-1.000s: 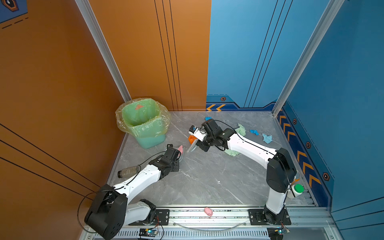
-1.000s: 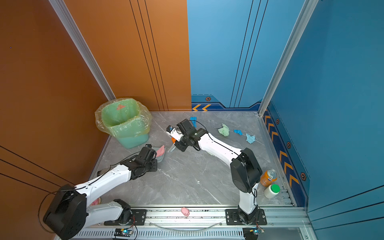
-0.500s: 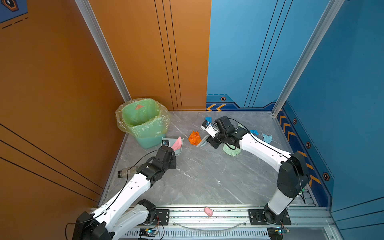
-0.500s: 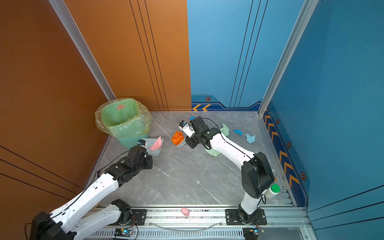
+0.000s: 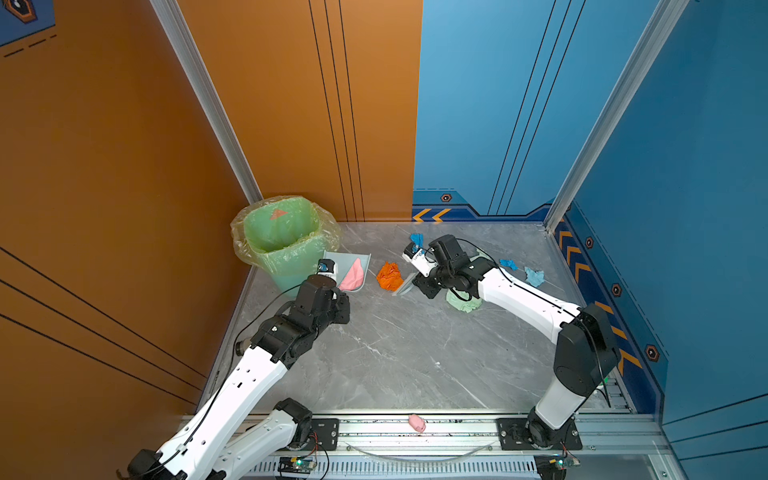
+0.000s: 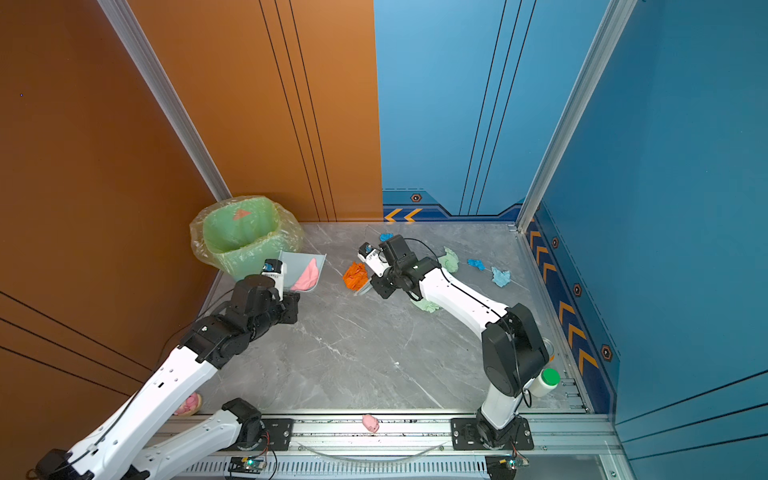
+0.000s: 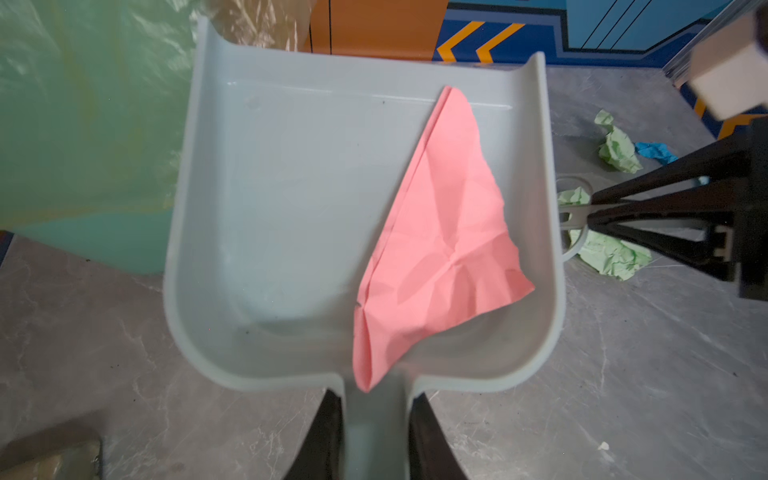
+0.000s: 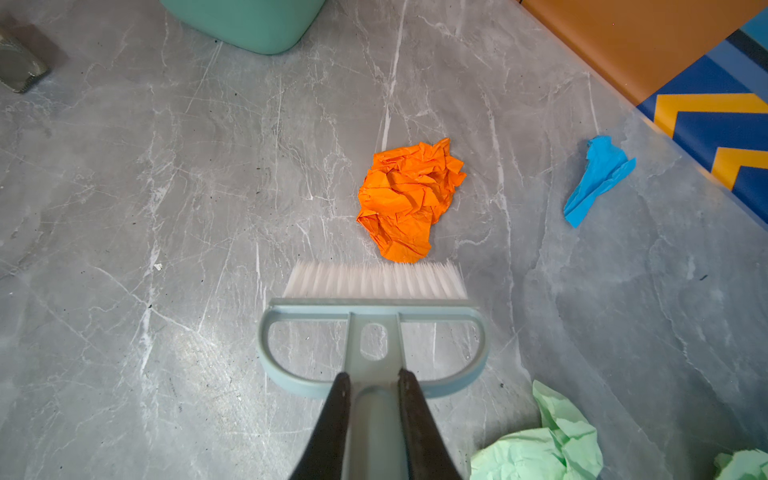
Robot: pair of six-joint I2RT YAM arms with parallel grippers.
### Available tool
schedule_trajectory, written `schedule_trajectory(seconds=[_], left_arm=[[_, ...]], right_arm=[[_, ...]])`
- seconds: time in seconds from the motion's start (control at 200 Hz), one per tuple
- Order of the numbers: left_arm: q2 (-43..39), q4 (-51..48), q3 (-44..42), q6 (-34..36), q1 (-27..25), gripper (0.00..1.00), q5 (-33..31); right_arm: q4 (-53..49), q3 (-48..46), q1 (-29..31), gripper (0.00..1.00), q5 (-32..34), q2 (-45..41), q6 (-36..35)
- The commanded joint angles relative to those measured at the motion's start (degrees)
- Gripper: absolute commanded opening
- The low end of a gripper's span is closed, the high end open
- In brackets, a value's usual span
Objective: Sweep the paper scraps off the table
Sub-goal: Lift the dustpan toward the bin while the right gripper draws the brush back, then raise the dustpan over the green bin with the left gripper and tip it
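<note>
My left gripper is shut on the handle of the grey-blue dustpan, which is held up beside the bin with a pink paper scrap in it. The right gripper is shut on the brush. Its white bristles touch the near edge of an orange scrap on the table. A blue scrap lies toward the back wall. One pale green scrap sits partly under the right arm and another behind it. Blue and light blue scraps lie further right.
A green bin with a plastic liner stands at the back left and holds a red scrap. A pink pig toy sits on the front rail. A green-capped bottle stands at the front right, behind the right arm's base.
The left gripper has lifted the dustpan with the pink scrap. The right gripper has drawn the brush to the right, uncovering the orange scrap.
</note>
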Motion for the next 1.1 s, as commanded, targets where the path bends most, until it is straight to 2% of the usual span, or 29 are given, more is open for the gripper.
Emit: schedule_trajectory(seconds=[0.0, 0.175, 0.265, 0.631, 0.756, 0.936, 0.996, 1.096], left_arm=[[1.6, -4.4, 6.4, 2.7, -0.1, 0.0, 1.2], [6.8, -10.3, 16.3, 3.9, 1.7, 0.0, 1.4], [8.5, -10.8, 19.2, 3.9, 4.3, 0.0, 3.6], [12.4, -6.1, 24.2, -5.2, 24.4, 0.0, 25.3], [13.8, -0.3, 23.0, -11.2, 31.3, 0.0, 36.3], [17.3, 17.5, 17.7, -24.0, 38.4, 0.0, 52.4], [18.4, 21.8, 16.9, -27.6, 39.4, 0.0, 55.1], [19.3, 25.9, 16.8, -30.8, 40.4, 0.0, 55.8]], right_arm=[[0.8, -0.8, -0.4, 0.0, -0.6, -0.8, 0.8], [0.9, -1.0, -0.6, 0.0, -1.2, -0.9, 0.8], [1.1, -1.3, -0.6, 0.0, -1.4, -0.8, 0.9], [1.0, -1.8, -0.7, 0.0, -1.8, -1.1, 1.2], [1.3, -1.7, -0.7, 0.0, -1.8, -1.0, 1.6], [1.1, -1.6, -0.6, 0.0, -1.6, -0.8, 1.8], [1.1, -1.7, -0.6, 0.0, -1.5, -0.9, 1.6], [1.1, -2.0, -0.6, 0.0, -1.1, -1.1, 1.7]])
